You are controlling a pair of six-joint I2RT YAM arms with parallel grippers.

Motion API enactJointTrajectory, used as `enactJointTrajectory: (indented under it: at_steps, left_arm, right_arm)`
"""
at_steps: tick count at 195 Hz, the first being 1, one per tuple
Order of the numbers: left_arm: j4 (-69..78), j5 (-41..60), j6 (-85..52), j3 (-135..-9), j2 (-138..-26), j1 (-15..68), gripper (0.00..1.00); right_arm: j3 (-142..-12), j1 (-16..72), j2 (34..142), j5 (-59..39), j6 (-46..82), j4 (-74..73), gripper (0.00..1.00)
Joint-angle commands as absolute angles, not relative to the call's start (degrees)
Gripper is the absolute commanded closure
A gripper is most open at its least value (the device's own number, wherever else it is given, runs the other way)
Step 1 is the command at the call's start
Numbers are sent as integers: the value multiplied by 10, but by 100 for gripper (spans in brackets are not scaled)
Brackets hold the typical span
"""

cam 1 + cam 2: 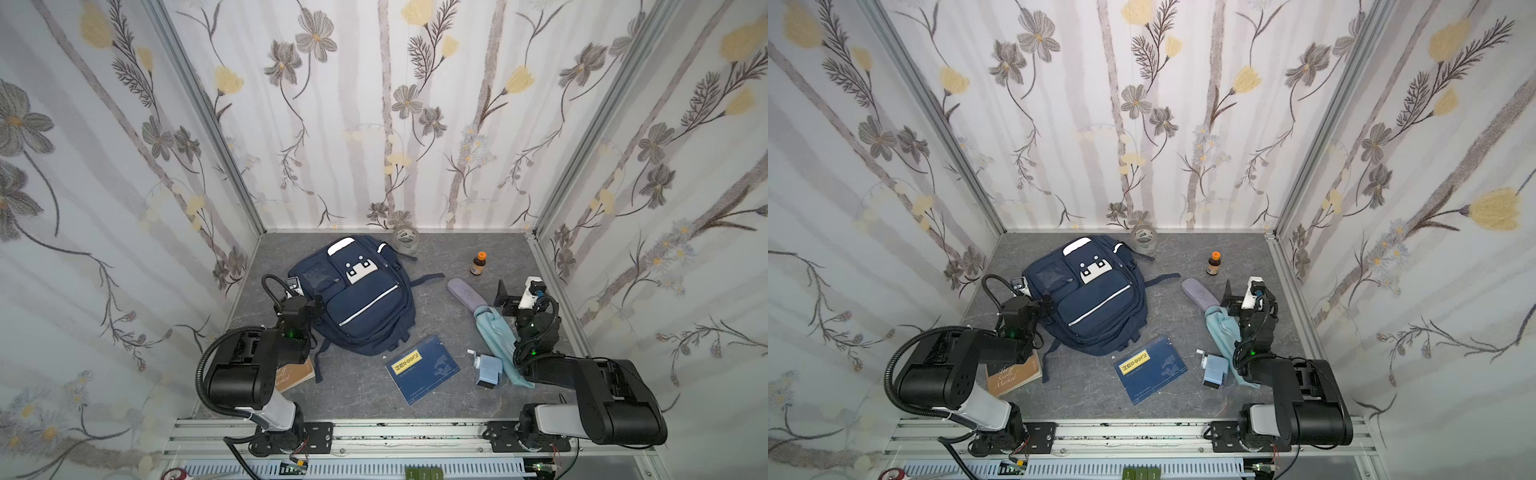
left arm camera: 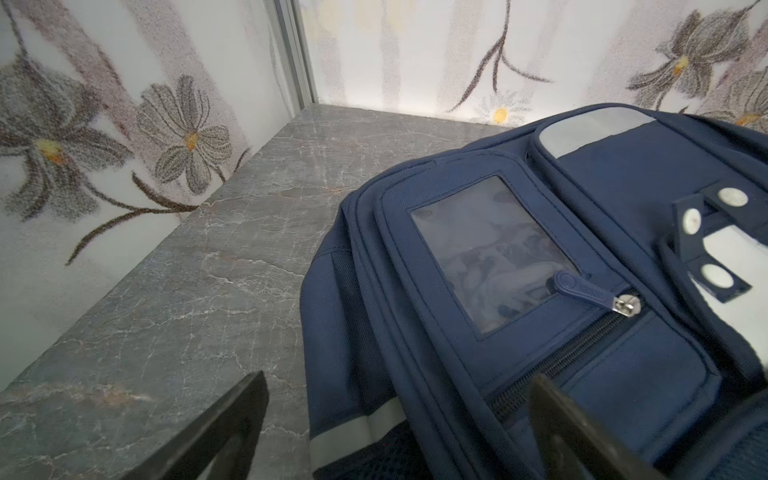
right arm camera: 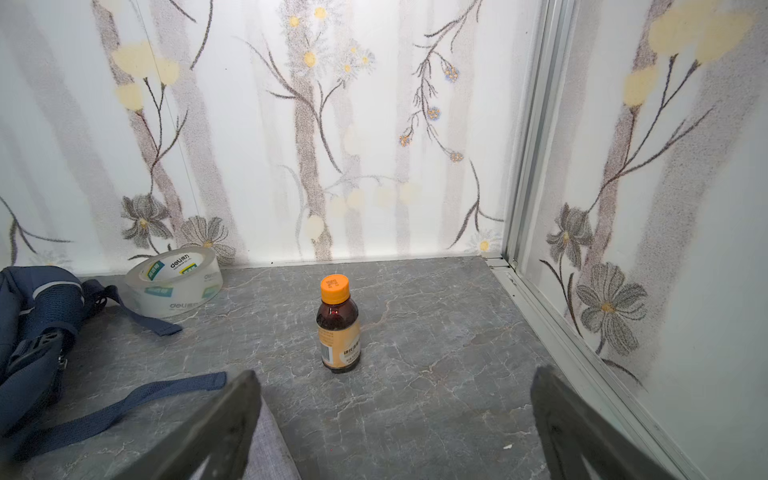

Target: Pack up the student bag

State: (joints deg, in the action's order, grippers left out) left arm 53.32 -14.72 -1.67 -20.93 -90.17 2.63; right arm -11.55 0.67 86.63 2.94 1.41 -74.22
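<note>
My left gripper (image 2: pixel 397 386) and right gripper (image 3: pixel 395 378) gaped empty; the student bag (image 1: pixel 357 299) lay with its front zip closed, contents hidden, and the capped bottle (image 3: pixel 338 328) stood apart.

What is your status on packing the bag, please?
Left gripper open, straddling student bag edge. Right gripper open, empty, facing bottle. Bag flat, front pocket zipped. Nothing on top.

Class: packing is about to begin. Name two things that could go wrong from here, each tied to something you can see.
The student bag lies front-up and looks zipped shut; items may just get pushed against it.
The brown bottle stands upright before the open right gripper; a stray touch from its fingers could topple it.
</note>
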Motion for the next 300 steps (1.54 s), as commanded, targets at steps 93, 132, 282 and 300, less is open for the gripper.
enactJointTrajectory:
  at_steps: [93,132,282,300]
  left_arm:
    - [550,-142,-22,-213,-902,25,0]
    - [550,-140,-23,-211,-901,24,0]
    - [235,-151,-11,-258,-571,23,0]
    - [153,-136,-11,-296,-522,23,0]
  right_arm:
    - [-116,7,866,22,9,-752,0]
    - [-116,7,867,23,9,-751,0]
    - [-76,18,634,37,6,-583,0]
    - [-85,25,575,59,7,-505,0]
